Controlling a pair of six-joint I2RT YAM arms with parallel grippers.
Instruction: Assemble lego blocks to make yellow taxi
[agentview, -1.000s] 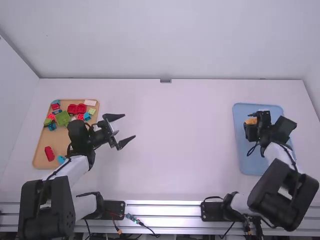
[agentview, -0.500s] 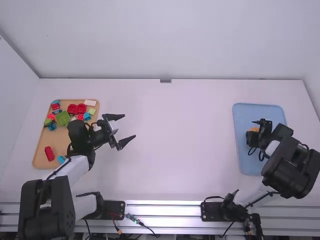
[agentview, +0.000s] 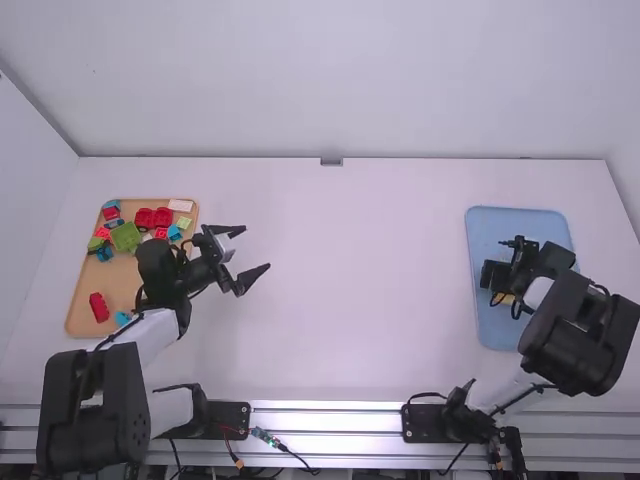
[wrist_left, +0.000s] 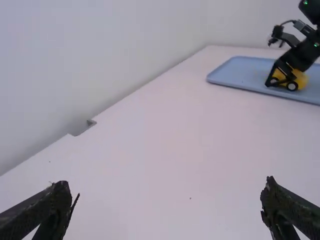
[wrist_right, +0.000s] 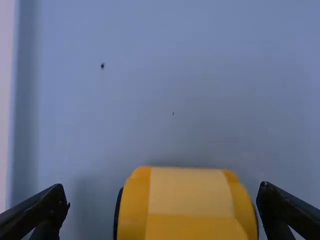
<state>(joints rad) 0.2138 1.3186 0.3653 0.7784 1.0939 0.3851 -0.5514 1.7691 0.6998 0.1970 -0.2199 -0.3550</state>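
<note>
My right claw (agentview: 497, 277), a black two-finger gripper, is low over a shallow, light blue rectangular tray (agentview: 500, 228) on the right side of a smooth white table (agentview: 350, 300). Its two fingers are apart, one on either side of a rounded yellow toy taxi of plastic blocks (wrist_right: 192, 202), with a paler yellow panel across its top. One finger has a visible gap from the toy; the other is very near its side, and I cannot tell whether it touches. The taxi is on the blue tray, and the left wrist view shows its round black wheels (wrist_left: 292, 86) with light hubs.

My left claw (agentview: 256, 249), also black, is well away on the other side of the table, its fingers spread wide with only air between them. Beside that arm lies a tan wooden tray (agentview: 122, 275) of loose plastic blocks. Toward its far end are a green block (agentview: 125, 237), two bright red blocks side by side (agentview: 153, 218) and a flat, pale pinkish block (agentview: 180, 205). Another red block (agentview: 99, 307) lies apart, nearer my arm's base.
</note>
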